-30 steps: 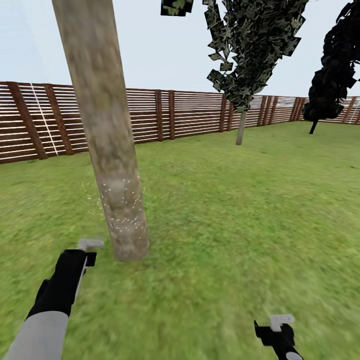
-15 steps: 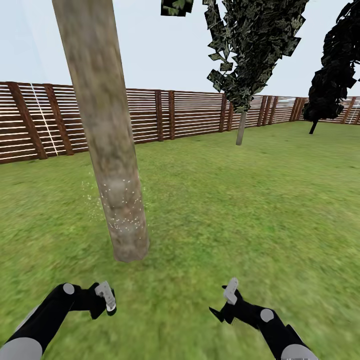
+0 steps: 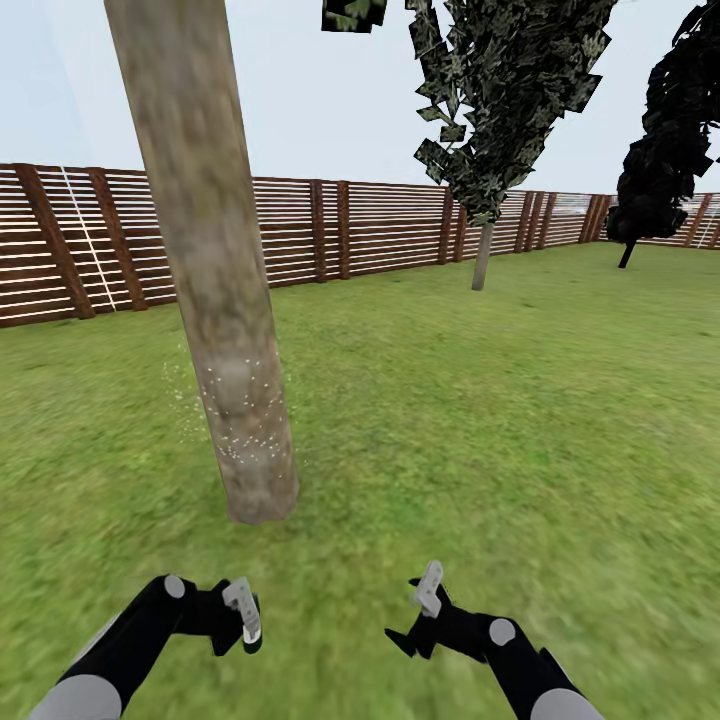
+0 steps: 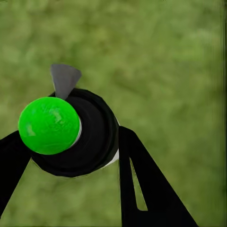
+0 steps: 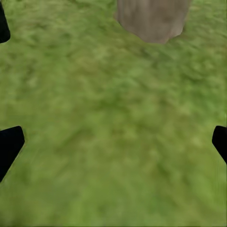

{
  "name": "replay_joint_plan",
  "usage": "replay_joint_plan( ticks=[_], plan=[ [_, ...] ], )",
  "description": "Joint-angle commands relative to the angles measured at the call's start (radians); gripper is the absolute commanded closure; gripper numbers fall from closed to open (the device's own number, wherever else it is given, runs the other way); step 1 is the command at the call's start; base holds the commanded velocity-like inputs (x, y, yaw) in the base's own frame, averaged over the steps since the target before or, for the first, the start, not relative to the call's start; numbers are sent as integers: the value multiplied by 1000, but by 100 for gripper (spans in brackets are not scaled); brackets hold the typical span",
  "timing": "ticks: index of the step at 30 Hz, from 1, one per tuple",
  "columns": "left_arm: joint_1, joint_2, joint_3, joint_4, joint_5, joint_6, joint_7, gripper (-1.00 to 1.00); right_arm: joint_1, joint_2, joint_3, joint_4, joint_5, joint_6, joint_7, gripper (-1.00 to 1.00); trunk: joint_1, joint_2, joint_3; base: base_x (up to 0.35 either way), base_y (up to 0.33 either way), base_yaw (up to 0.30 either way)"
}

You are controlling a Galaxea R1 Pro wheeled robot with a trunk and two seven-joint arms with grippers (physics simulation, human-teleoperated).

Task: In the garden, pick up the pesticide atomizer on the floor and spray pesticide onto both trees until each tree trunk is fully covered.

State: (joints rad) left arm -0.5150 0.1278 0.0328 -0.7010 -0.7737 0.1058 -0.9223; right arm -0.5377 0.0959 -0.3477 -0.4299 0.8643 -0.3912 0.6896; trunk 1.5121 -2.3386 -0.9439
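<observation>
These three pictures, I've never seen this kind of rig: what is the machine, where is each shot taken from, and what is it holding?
It is a simulated two-armed robot on a grass lawn inside a wooden slat fence. The big picture looks forward and down from its head: both black arms reach in from below, before a thick tree trunk dotted low down with white pesticide specks. The other two come from cameras near each pincer. The left pincer is closed around a black atomizer with a green cap, seen from above. The right pincer is open and holds nothing; its camera sees grass and the trunk's base.
</observation>
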Motion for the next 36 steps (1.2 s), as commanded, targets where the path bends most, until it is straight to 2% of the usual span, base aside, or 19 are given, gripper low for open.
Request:
replay_joint_plan(
  ticks=[1,3,4,5,9,11,14,19,24,29,33,36],
  plan=[
    [-2,-6,-3,-2,-7,10,-7,100,-1,7,-3,-1,9,-5,11,-100,0,0,-1,0,0,0],
    [-5,-18,-14,-1,-18,16,-7,100,-1,18,9,-2,10,-5,22,-100,0,0,-1,0,0,0],
    [-5,-24,-20,0,-23,18,-7,100,-1,24,14,-3,10,-5,28,100,0,0,-1,0,0,0],
    [-5,-64,-210,0,-60,19,-7,100,-1,44,125,-4,10,-4,121,100,0,0,-1,0,0,0],
    [-8,-80,-220,0,-62,20,-10,100,-1,45,125,-8,10,-4,156,100,0,0,-1,0,0,0],
    [-8,-100,-221,0,-92,20,-9,100,-1,45,125,-9,9,-4,173,100,0,0,-1,0,0,0],
    [-8,-134,-220,1,-169,21,-9,100,-1,62,125,-10,9,-4,192,100,0,0,-1,0,0,0],
    [-7,-165,-221,2,-195,21,-9,100,-1,71,125,-12,9,-4,197,100,0,0,-1,0,0,0],
    [-7,-206,-219,2,-259,23,-9,100,-2,78,125,-14,7,-4,197,100,0,0,-1,0,0,0],
    [-4,-212,-220,26,-272,23,-8,100,-2,79,125,-45,7,-4,197,100,0,0,-1,0,0,0],
    [-3,-226,-254,51,-296,24,-5,100,-2,79,125,-47,7,-3,197,100,0,0,-1,0,0,0],
    [-5,-234,-261,52,-300,25,-3,100,-2,79,125,-47,6,-4,197,100,0,0,-1,0,0,0]
  ],
)
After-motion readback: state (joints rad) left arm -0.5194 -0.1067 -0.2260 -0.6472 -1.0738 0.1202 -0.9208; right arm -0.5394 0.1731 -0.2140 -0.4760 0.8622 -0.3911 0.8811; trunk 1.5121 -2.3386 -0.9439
